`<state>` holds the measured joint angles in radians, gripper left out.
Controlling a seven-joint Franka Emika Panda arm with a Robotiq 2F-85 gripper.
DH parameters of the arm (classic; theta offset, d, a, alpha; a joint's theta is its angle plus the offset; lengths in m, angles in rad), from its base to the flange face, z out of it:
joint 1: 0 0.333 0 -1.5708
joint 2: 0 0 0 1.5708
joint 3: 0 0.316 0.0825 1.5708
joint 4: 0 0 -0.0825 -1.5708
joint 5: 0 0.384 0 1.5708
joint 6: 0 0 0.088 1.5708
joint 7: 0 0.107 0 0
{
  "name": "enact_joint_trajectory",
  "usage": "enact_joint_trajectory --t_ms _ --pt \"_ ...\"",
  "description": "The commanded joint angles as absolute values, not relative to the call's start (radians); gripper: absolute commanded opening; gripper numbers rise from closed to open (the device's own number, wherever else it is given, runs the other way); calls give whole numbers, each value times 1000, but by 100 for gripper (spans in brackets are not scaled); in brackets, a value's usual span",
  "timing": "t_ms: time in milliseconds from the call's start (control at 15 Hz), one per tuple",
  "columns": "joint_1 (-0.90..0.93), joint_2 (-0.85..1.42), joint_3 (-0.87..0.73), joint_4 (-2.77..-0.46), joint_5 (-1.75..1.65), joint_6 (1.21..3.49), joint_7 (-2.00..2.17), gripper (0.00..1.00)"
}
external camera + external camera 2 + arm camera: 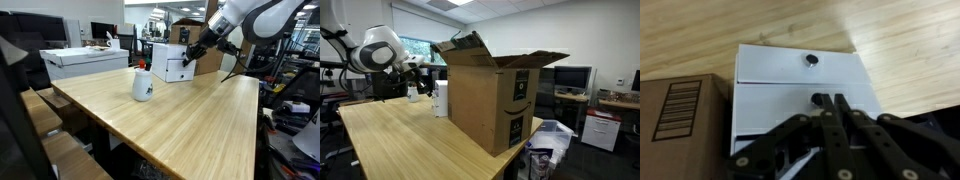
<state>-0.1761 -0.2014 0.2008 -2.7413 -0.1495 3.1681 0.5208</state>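
A small white drawer unit (800,75) stands on the wooden table (190,125), right beside a large cardboard box (490,95). It is in both exterior views (172,62) (441,97). The upper drawer front carries a black knob (812,60). My gripper (833,100) reaches the lower drawer front, and its black fingers are slightly open at that drawer's black knob (819,99), which peeks out left of the tips. In both exterior views the gripper (190,57) (423,68) meets the unit's front.
A white mug (143,84) stands on the table in front of the drawer unit. A white box (85,60) sits on a desk behind the table's far side. The cardboard box's flaps (535,60) stand open. Office desks and monitors surround the table.
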Motion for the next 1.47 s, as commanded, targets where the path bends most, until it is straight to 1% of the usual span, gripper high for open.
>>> enact_joint_trajectory --t_ms 0,67,400,600,667,733,800,933,1200,1400 --pt "-108 -258 181 -2724 -153 3026 461 40" --pt "-99 -266 179 -2717 -151 3010 447 45" --pt "2 -299 112 -2619 -71 2785 219 73" --pt "53 -294 59 -2554 -16 2716 91 89" --pt "86 -292 29 -2519 28 2674 16 99" --pt "101 -294 14 -2499 50 2639 -32 98" --pt "115 -297 0 -2480 74 2611 -78 100" --pt "119 -308 -11 -2446 84 2562 -129 100" --pt "68 -319 11 -2373 3 2448 -60 100" --pt "56 -317 12 -2312 -31 2337 -81 100"
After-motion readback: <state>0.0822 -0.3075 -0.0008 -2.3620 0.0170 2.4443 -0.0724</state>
